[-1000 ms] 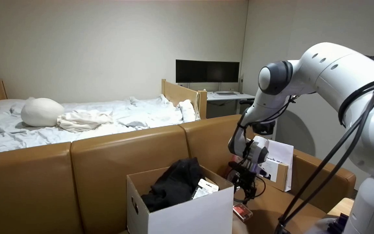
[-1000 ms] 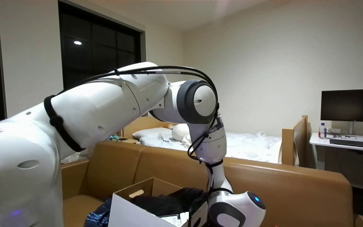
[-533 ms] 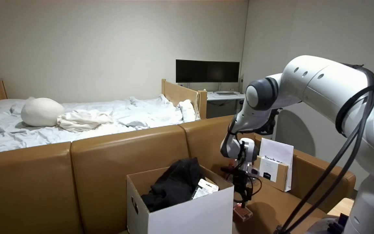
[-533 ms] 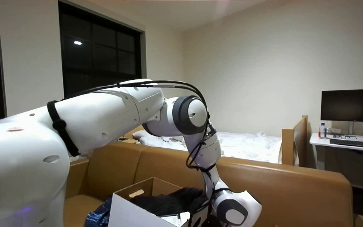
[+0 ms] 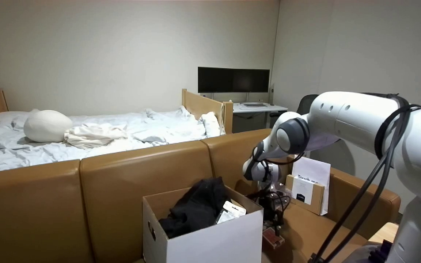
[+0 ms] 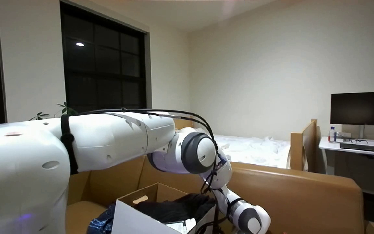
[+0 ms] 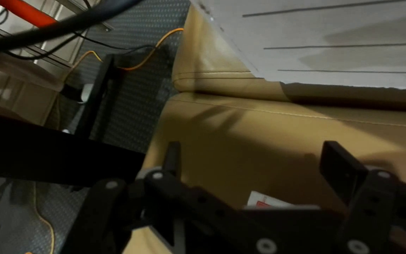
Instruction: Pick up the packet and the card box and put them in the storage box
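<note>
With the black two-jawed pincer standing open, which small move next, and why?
Probably nudge the pincer toward the flat, red rectangular card box before closing: in the wrist view, apparently just its corner shows, low behind the pincer's body rather than between the jaw tips.

Wrist view dim; shadows across sofa (image 7: pixel 238 151).

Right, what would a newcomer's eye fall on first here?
Probably the white robot arm, looming in both exterior views. Next, the white storage box before the tan sofa back, black cloth heaped inside. Then the red card box on the seat, near the open gripper.
</note>
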You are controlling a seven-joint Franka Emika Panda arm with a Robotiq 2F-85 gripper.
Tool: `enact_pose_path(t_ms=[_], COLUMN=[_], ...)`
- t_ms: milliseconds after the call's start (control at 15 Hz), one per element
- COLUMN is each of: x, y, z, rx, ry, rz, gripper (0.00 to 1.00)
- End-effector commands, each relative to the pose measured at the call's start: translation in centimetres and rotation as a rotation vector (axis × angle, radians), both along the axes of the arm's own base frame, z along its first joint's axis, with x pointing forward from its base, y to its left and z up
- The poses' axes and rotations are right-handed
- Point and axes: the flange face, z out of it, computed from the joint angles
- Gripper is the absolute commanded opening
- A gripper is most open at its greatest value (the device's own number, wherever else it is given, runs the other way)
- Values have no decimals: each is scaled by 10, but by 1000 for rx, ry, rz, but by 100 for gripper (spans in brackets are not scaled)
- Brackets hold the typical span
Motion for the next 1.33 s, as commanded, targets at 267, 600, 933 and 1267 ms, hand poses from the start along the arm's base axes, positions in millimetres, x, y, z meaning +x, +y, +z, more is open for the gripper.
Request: enact_pose_path(t_ms=[267,600,933,1267], x=[4,-3,-9,-14], y=[-32,-37,-46,-57], z=[9,8,7,7], rx=[-140,-220,-276,-333], ry=[104,194,253,306], rz=[-182,-254,-329,-410], gripper=[100,100,100,100])
